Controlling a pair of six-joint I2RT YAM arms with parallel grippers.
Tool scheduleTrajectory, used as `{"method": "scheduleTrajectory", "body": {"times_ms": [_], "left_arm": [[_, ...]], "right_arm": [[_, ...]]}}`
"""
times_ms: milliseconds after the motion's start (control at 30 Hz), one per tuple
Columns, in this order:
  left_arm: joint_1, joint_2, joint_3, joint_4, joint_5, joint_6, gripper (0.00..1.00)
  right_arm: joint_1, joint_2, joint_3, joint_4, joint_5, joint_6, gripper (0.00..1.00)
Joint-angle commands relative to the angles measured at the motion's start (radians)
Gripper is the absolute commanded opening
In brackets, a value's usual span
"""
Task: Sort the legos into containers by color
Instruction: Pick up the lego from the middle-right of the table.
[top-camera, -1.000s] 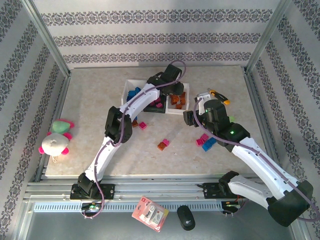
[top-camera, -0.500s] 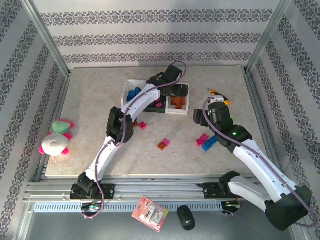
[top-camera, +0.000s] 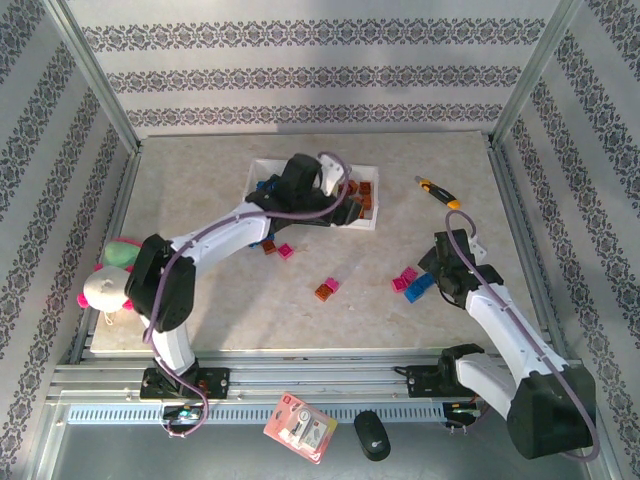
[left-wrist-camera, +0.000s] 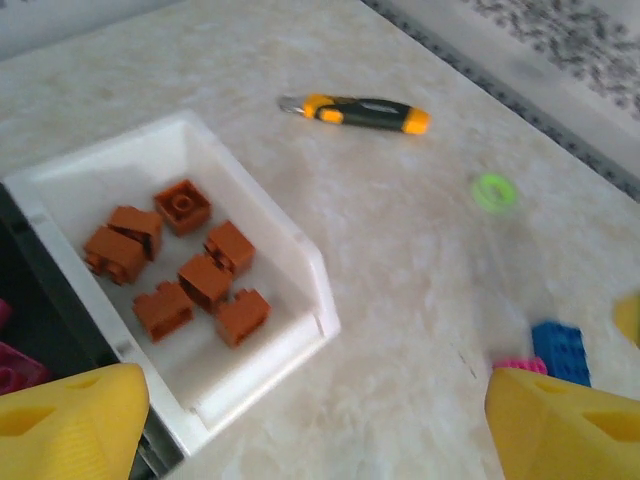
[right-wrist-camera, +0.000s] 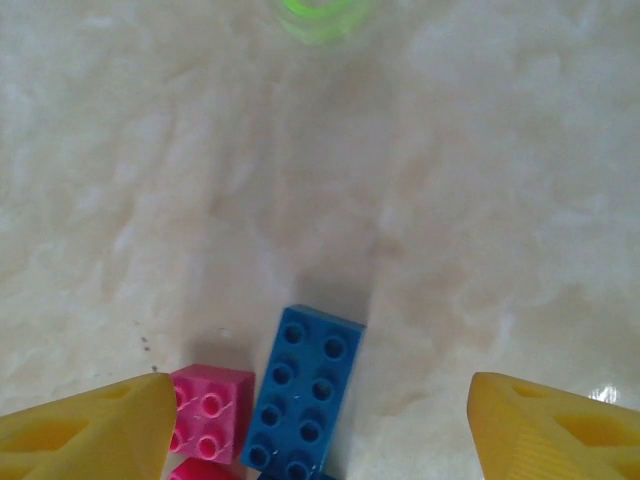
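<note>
My left gripper (top-camera: 345, 203) hangs open beside the right white tray (left-wrist-camera: 300, 262), nothing between its fingers (left-wrist-camera: 70, 420). Several orange-brown legos (left-wrist-camera: 185, 260) lie in that tray. Pink legos (left-wrist-camera: 15, 365) show in the black tray (left-wrist-camera: 40, 320), and blue ones (top-camera: 265, 187) in the left white tray (top-camera: 258, 168). My right gripper (right-wrist-camera: 320, 420) is open, low over a blue lego (right-wrist-camera: 305, 390) with a pink lego (right-wrist-camera: 208, 412) touching its left side. Both lie on the table. Loose legos sit mid-table: a pink one (top-camera: 286, 251) and an orange-and-pink pair (top-camera: 326, 290).
A yellow-and-black utility knife (top-camera: 438, 190) lies at the back right of the table. A pink-and-green plush toy (top-camera: 110, 280) sits at the left edge. A red-and-white packet (top-camera: 300, 427) and a black object (top-camera: 371, 436) rest on the front rail.
My left gripper opened and rose from the orange tray, its elbow swinging left. My right arm came nearer and lower over the pink and blue legos.
</note>
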Motion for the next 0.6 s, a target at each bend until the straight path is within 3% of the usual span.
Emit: {"method": "scheduleTrajectory", "body": {"times_ms": [0, 167, 567], "left_arm": [[-0.010, -0.082, -0.150, 0.260, 0.147, 0.132, 0.91], [-0.017, -0.187, -0.285, 0.310, 0.218, 0.188, 1.00], [-0.023, -0.274, -0.405, 0.358, 0.249, 0.241, 0.99]], "right_arm": [[-0.014, 0.038, -0.017, 0.031, -0.042, 0.073, 0.76], [-0.021, 0.136, -0.011, 0.062, -0.054, 0.086, 0.73], [-0.025, 0.316, 0.011, 0.114, -0.087, 0.122, 0.57]]}}
